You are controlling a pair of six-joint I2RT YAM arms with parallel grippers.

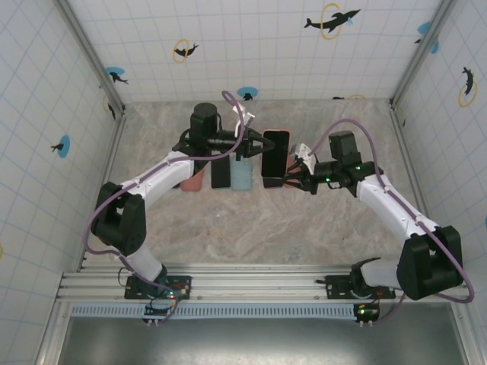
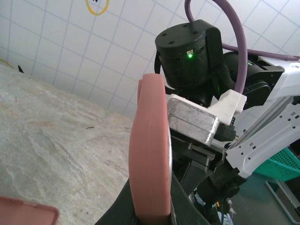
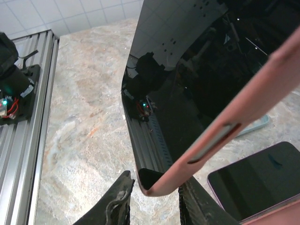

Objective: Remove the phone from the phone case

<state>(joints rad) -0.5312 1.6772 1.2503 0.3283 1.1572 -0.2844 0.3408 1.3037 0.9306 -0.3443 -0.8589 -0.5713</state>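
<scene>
The left claw [image 2: 151, 212] is closed narrow on the phone case [image 2: 150, 154], whose pink edge rises upright from between its dark fingers. The right claw [image 3: 157, 197] stands narrow too, one finger on each side of the case's lower corner, though I cannot tell whether they press on it or only bracket it. Between the two claws the phone [image 3: 187, 61] sits in its case, held up off the desk [image 3: 84, 122], its black glass facing the right wrist camera and the pink rim wrapped along its side. The case looks like soft, bendable rubber that will flex and peel, while the phone is stiff, smooth and probably slippery, and its glass would not forgive a drop onto the stone-patterned top. The better hold is likely on the case's rim at a corner, which can be rolled back off the phone while the other claw steadies the body by its long edges rather than its face. Below on the desk lie another dark phone [image 3: 255, 180] and a pale blue case [image 1: 241, 176], almost under the work.
</scene>
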